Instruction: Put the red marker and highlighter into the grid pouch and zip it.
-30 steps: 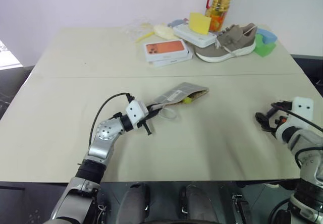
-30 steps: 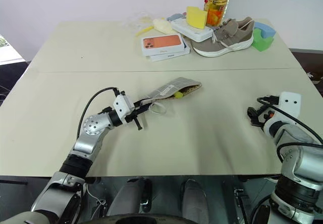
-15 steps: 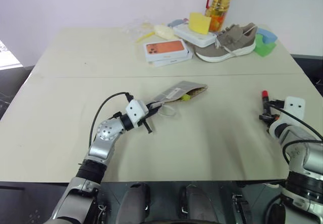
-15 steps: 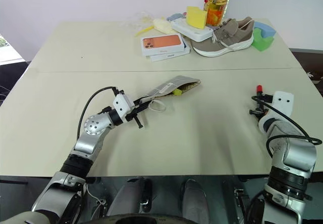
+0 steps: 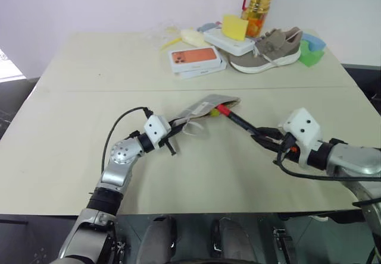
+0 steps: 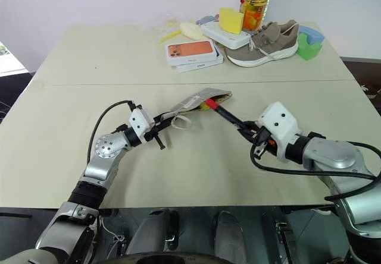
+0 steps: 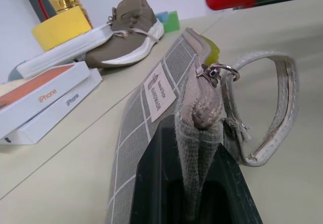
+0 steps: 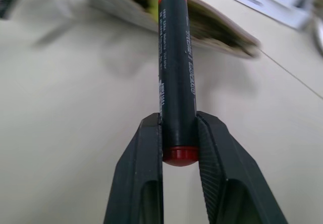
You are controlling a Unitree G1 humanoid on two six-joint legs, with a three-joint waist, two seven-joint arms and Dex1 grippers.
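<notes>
Both grippers are clenched on task things. Right gripper (image 6: 249, 133) pinches the red marker (image 6: 225, 116) by its tail end, the black barrel squeezed between its two fingers (image 8: 142, 183), red cap pointing at the open mouth of the grid pouch (image 6: 195, 100). In the right wrist view the marker shows a black body with small white print, a red rounded butt and a red cap. Left gripper (image 5: 173, 127) is clamped on the pouch's near end, the grey fabric bunched between its fingers beside the metal zipper pull (image 7: 214, 72) and a pale wrist strap (image 7: 272, 108). Lying near the middle of the tabletop (image 5: 89, 97), the pouch is grey with thin white grid lines and a small white label. A bit of the yellow highlighter (image 6: 206, 105) peeks from its mouth, just beside the marker's cap. Along the far edge lie phone boxes (image 5: 196, 59), a shoe (image 5: 268, 51) and a bottle (image 5: 261, 2).
</notes>
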